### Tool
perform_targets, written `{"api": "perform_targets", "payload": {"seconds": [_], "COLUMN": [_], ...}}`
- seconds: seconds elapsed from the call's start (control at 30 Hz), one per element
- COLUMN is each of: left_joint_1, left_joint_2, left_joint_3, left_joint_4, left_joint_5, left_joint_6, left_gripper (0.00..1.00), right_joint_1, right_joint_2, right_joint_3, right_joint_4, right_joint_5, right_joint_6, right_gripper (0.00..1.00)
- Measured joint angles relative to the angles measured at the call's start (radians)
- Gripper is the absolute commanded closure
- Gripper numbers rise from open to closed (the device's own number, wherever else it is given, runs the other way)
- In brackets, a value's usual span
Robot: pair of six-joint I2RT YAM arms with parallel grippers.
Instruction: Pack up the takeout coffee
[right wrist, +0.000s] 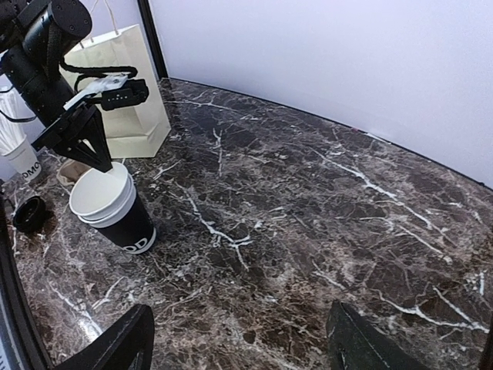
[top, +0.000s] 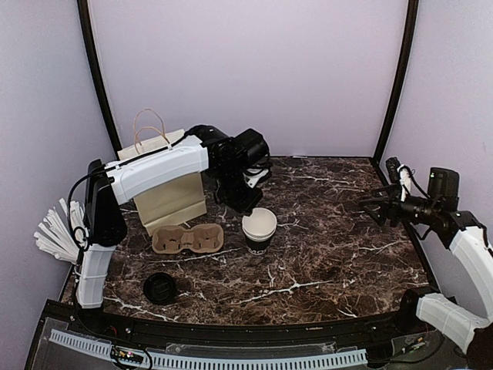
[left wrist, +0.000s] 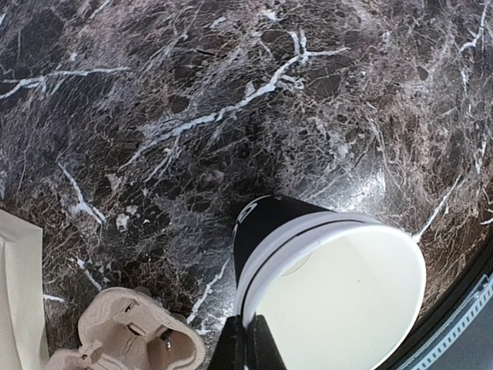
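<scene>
A robot lab booth: plain lilac walls [top: 246,69] and black frame poles [top: 96,77] enclose a marble-patterned table [top: 339,247] with two bolted arms [top: 158,171].

Paper bag [top: 173,204]: stands at the far left of the table [top: 331,254], against the left arm.
Cup carrier [top: 187,239]: lies flat just near of the bag, to the left of the nested cups [top: 259,230].
Nested cups: upright near the table's middle, one inside the other, mouth up.
Left gripper [top: 249,211]: above the cups' far-left side, fingers pinched together on the rim.
Loose lid [top: 160,287]: near left on the table, near of the carrier and apart from it.
Straw bundle [top: 55,235]: in a cup at the table's left edge.
Right gripper [top: 377,205]: far right, jaws spread, well apart from the cups.
</scene>
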Motion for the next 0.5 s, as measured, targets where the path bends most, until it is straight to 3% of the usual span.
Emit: {"api": "perform_targets", "payload": {"seconds": [0.27,0.5], "left_joint_1": [-0.050,-0.135], "left_joint_2": [-0.020,-0.080], "left_joint_3": [0.001,0.000], "left_joint_4": [0.077,0.177], "left_joint_5": [0.065,0.078], "left_joint_6": [0.090,0.130], "left_gripper": [1.00,1.00], "right_joint_1": [0.116,0.249], "right_joint_2": [0.261,0.438], "right_joint_3": [0.158,0.286], "right_joint_4": [-0.039,-0.079], "right_joint_5": [-0.084,-0.124], "right_joint_6": [0.101,0.177], "right_gripper": [0.27,0.26]}}
